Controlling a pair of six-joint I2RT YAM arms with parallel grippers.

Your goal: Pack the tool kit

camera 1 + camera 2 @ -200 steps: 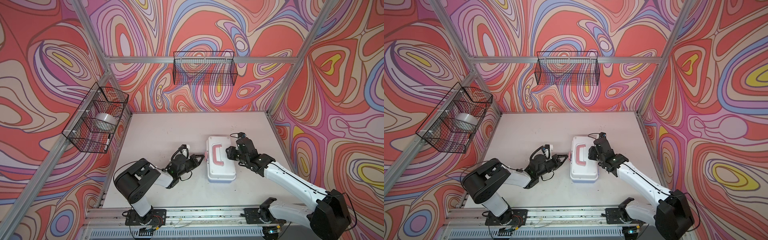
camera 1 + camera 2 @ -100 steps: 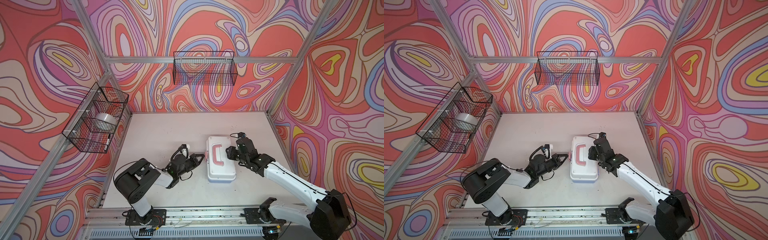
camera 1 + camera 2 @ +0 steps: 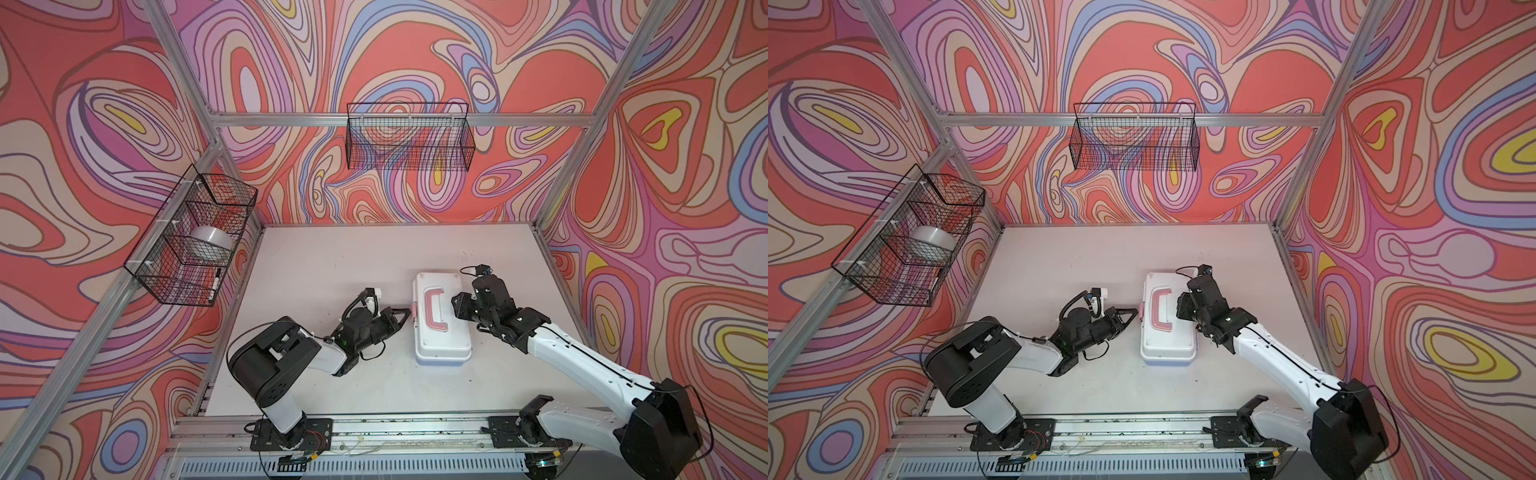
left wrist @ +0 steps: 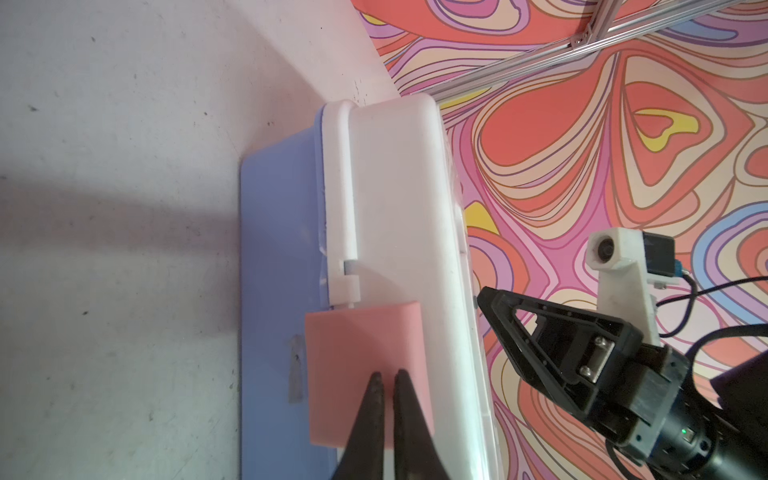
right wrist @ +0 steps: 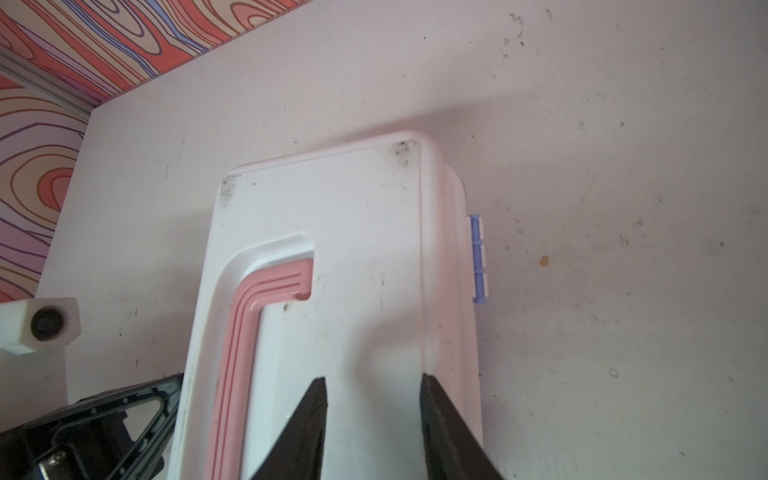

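tool kit: closed lid is hiding the contents; wrist-view edges are cutting off one end.
right gripper: contact with the lid is reading unclear.
basket item: is appearing too small to identify.

This looks like a robot test cell in a lab. Aluminium frame bars box in a white table, and the walls are printed with red, pink and blue swirls. A left arm and a right arm are bolted to a slotted rail at the table's near edge. A back basket and a side basket of black wire hang from the frame; the side basket holds what may be a tape roll. A small camera rides each wrist.
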